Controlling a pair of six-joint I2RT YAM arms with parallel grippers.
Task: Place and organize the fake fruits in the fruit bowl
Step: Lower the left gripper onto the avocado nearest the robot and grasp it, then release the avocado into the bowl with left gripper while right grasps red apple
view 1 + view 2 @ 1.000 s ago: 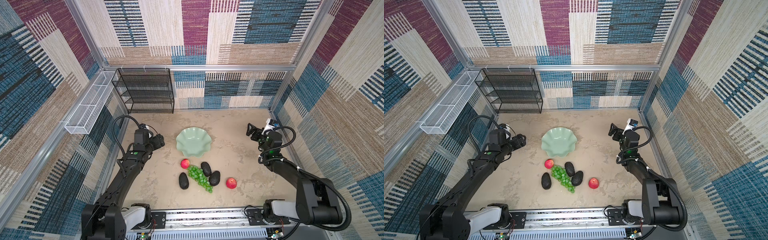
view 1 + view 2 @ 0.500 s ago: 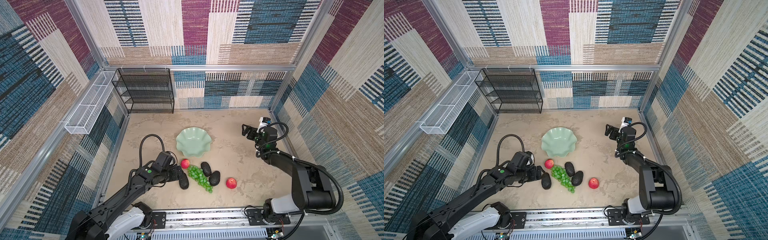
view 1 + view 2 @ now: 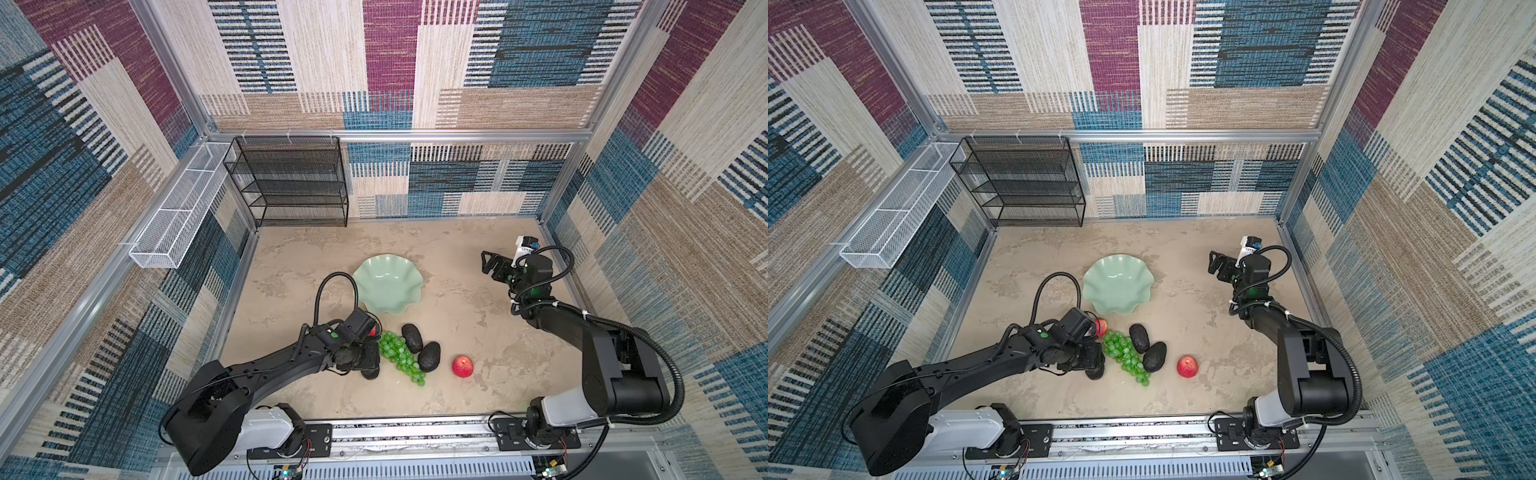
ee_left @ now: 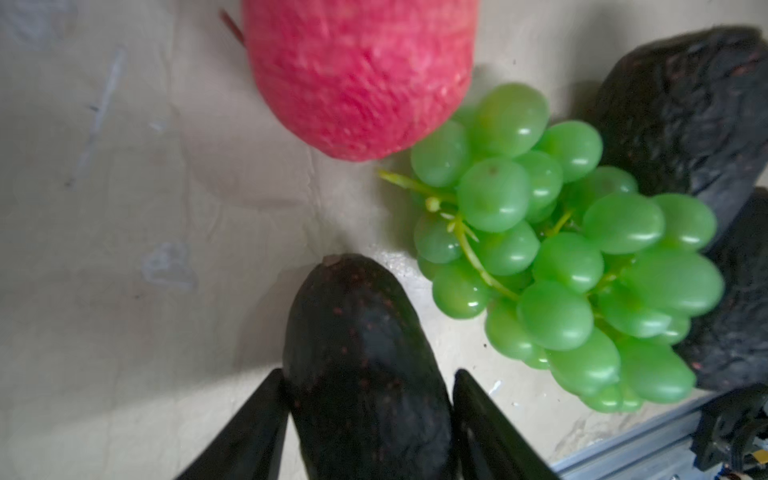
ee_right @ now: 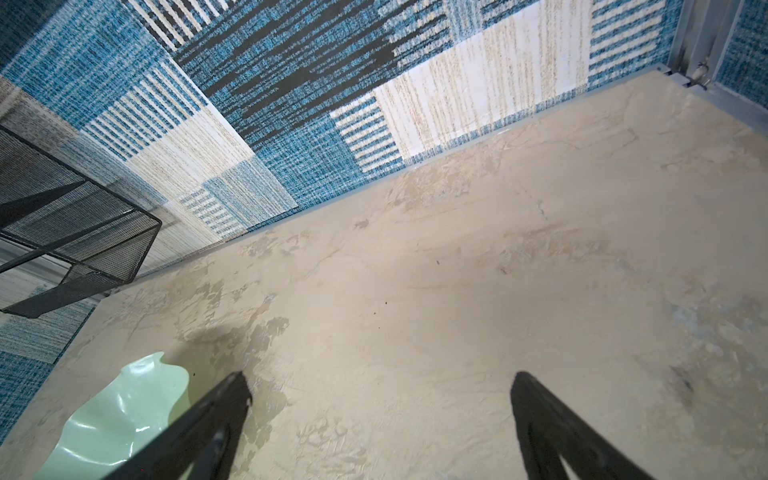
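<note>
My left gripper [image 4: 368, 374] is closing on a dark bumpy avocado [image 4: 365, 353] that lies on the table, one finger on each side. Beside it lie the green grapes [image 4: 561, 266], a red apple [image 4: 357, 75] and two more avocados [image 3: 412, 337] [image 3: 429, 356]. In both top views the left gripper [image 3: 368, 361] sits over the left end of the fruit cluster. A second apple [image 3: 463, 366] lies to the right. The mint-green fruit bowl [image 3: 361, 270] stands behind, with nothing in it. My right gripper [image 5: 380, 386] is open over bare table at the right [image 3: 490, 266].
A black mesh shelf [image 3: 291, 183] stands against the back wall at the left. A white wire basket [image 3: 178, 216] hangs on the left wall. The metal rail [image 3: 415, 432] runs along the front edge. Patterned walls enclose the table.
My left arm swung from the back left down to the fruit cluster and its jaws began to close on the leftmost avocado. The right gripper shifted slightly and stayed open.
</note>
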